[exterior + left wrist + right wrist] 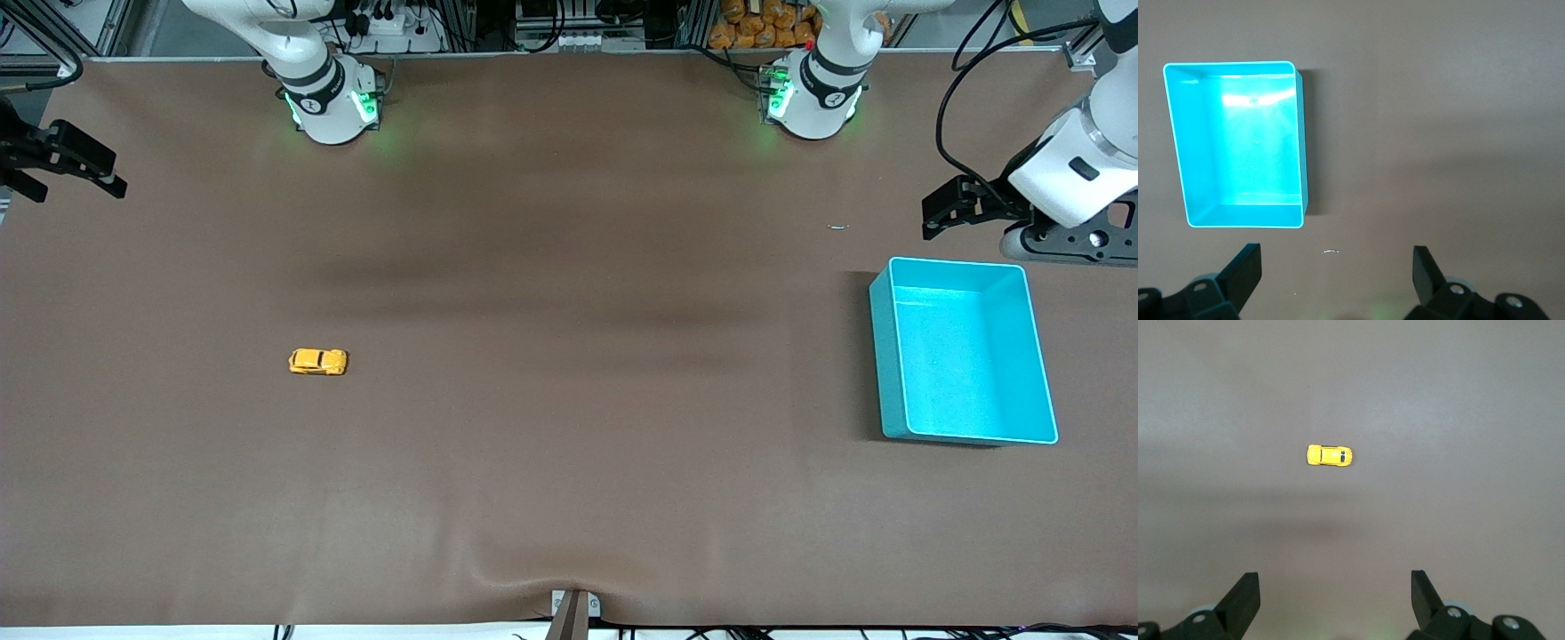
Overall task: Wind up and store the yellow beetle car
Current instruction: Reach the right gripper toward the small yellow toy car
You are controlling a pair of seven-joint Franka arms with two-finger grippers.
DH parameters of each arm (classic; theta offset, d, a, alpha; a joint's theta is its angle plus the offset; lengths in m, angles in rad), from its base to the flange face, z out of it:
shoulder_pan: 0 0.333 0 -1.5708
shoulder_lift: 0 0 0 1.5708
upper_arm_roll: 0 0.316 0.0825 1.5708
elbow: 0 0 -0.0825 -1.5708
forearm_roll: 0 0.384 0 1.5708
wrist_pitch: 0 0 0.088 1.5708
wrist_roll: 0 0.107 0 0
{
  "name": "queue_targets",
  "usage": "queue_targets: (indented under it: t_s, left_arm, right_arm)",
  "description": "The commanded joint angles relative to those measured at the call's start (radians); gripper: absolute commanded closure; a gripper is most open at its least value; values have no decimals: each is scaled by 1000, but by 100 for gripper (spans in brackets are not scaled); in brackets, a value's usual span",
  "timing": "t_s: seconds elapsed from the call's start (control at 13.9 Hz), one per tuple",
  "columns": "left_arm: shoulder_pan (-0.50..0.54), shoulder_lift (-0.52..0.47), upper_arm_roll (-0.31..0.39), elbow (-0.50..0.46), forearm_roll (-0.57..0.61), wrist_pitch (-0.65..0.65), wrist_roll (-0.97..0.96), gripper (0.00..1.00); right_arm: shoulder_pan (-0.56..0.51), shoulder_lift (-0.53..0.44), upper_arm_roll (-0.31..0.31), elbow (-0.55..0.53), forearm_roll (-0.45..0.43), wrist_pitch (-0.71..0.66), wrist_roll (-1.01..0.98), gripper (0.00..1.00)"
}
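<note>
The yellow beetle car (317,362) (1329,455) stands alone on the brown table toward the right arm's end. It is tiny, with dark windows. My right gripper (80,191) (1335,587) hangs high over the table's edge at that end. It is open and empty, well clear of the car. My left gripper (926,218) (1337,267) hovers over the table beside the turquoise bin (880,356) (1301,133), also open and empty. The bin has nothing in it.
A small pale scrap (837,227) (1331,251) lies on the table near the bin, farther from the front camera. A clamp (573,613) sits at the table's front edge. The two arm bases (333,102) (813,98) stand along the back edge.
</note>
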Motion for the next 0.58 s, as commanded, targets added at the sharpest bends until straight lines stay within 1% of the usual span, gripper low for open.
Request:
queue_targets:
  t_s: [0.0, 0.36, 0.5]
  left_arm:
    - [0, 9, 4, 20, -1, -5, 12, 0]
    - [0, 9, 4, 20, 1, -5, 16, 0]
    - [0, 9, 4, 20, 1, -3, 17, 0]
  right_arm:
    - [-17, -5, 14, 6, -9, -12, -11, 0]
    - [-18, 4, 14, 6, 0, -12, -17, 0]
    - [-3, 17, 17, 4, 2, -12, -33, 0]
